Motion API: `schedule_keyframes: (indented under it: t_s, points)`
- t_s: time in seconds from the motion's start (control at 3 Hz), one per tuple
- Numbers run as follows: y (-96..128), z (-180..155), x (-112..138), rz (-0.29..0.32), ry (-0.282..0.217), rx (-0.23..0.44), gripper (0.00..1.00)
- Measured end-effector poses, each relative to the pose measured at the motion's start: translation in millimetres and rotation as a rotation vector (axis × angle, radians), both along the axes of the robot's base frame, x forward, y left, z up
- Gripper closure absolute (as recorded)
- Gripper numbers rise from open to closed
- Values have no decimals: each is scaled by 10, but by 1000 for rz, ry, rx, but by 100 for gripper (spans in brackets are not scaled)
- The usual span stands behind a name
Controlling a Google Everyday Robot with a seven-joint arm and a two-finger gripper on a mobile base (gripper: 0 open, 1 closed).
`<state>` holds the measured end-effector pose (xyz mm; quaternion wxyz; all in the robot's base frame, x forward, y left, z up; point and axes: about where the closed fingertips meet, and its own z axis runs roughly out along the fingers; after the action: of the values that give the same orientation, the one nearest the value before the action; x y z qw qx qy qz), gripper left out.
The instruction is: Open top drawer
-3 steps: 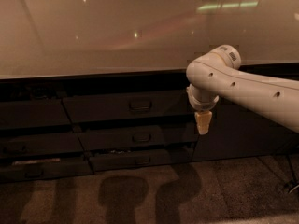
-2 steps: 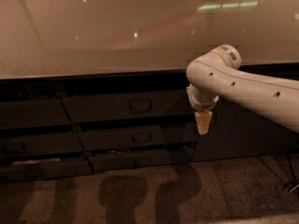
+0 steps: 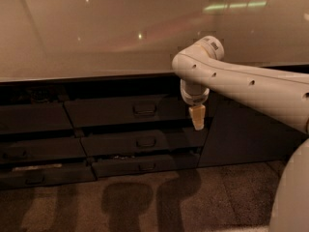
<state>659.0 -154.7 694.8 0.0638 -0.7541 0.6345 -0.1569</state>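
The top drawer (image 3: 111, 112) is the widest dark grey front, just under the counter edge, with a small loop handle (image 3: 144, 109) at its centre. None of its inner floor shows. My gripper (image 3: 197, 120) hangs pointing down from the white arm (image 3: 241, 83), which comes in from the right. It is in front of the drawer's right end, to the right of the handle and slightly lower, apart from it.
Two shorter dark drawer fronts (image 3: 145, 142) (image 3: 147, 166) sit below the top one, with more dark fronts to the left (image 3: 34, 149). A plain dark cabinet door (image 3: 241, 134) is at the right. A pale countertop (image 3: 96, 33) spans above, with brown floor (image 3: 145, 202) below.
My gripper and arm have shifted left and slightly up, closer to the top drawer's handle. The drawers have not moved.
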Motion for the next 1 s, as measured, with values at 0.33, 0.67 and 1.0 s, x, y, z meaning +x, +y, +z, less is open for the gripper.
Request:
schedule_keyframes:
  t_s: [0.33,0.67,1.0]
  points:
    - [-13,-9,2,-1,-1,1,0]
    - [-285,-275,164,45,8,-2,0]
    - [-286,-275,164,45,9,-2,0]
